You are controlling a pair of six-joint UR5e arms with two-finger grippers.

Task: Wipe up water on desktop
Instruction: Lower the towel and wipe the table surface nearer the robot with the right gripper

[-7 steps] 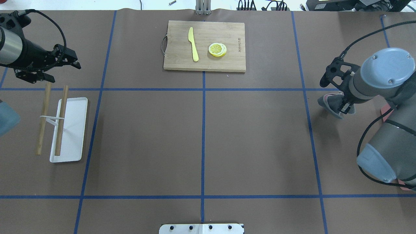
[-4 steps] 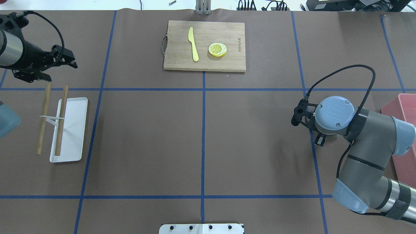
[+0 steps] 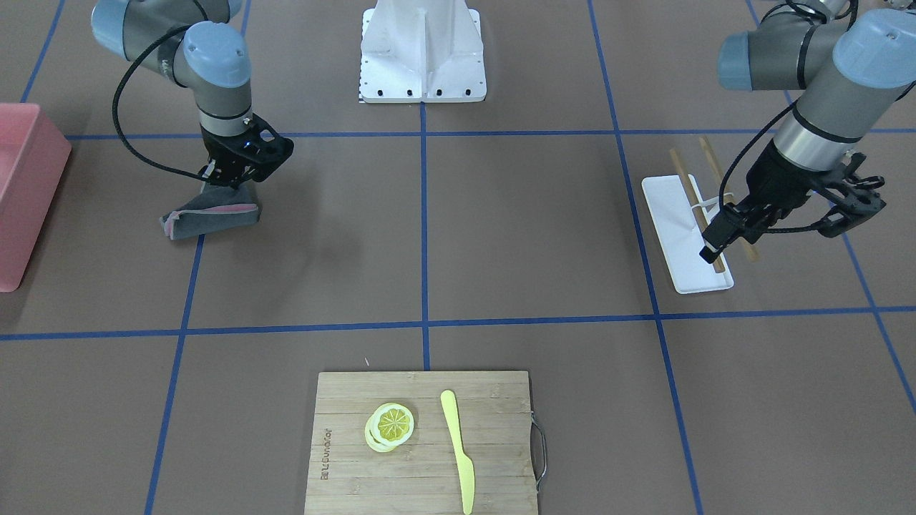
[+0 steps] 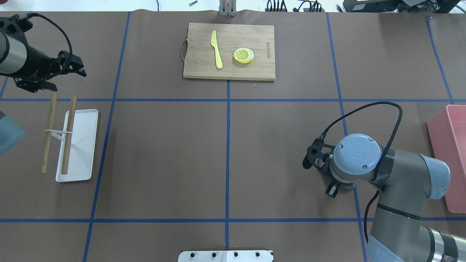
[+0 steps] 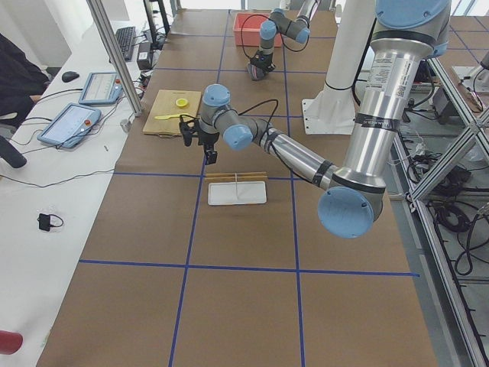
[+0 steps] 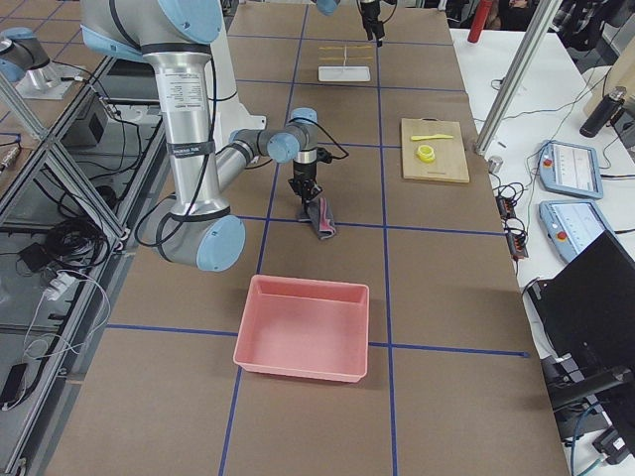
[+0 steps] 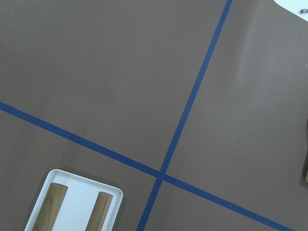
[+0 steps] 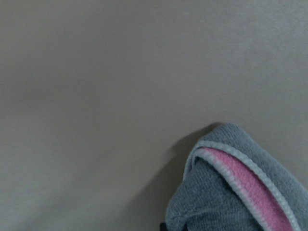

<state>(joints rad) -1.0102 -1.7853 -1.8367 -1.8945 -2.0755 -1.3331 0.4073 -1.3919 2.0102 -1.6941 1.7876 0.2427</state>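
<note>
The fingers of my right gripper [image 3: 227,180] are pinched shut on the top edge of a grey cloth [image 3: 211,214] with a pink inner face. The cloth hangs down from them and its folded lower part lies on the desktop [image 3: 501,236]. This is in the left part of the front-facing view, a little above the middle, right on 1 of the blue tape lines [image 3: 424,236]. My right wrist camera shows the cloth's grey and pink fold in its lower right corner, with bare brown surface over the rest of the frame. In the overhead view my own wrist covers the grip.

The fingers of my left gripper [image 4: 69,80] are spread apart and hold nothing. They hang above the desktop at the upper left of the overhead view, just beyond the far ends of 2 wooden sticks [image 4: 68,134]. Both sticks are held up above a white tray [image 4: 85,145] by a white bracket.

The desktop is brown and crossed by the tape grid. A pink bin [image 3: 28,186] sits at the left edge of the front-facing view, near the cloth. A cutting board [image 3: 494,429] at the bottom centre carries lemon slices [image 3: 391,425] and a yellow knife [image 3: 458,447].
</note>
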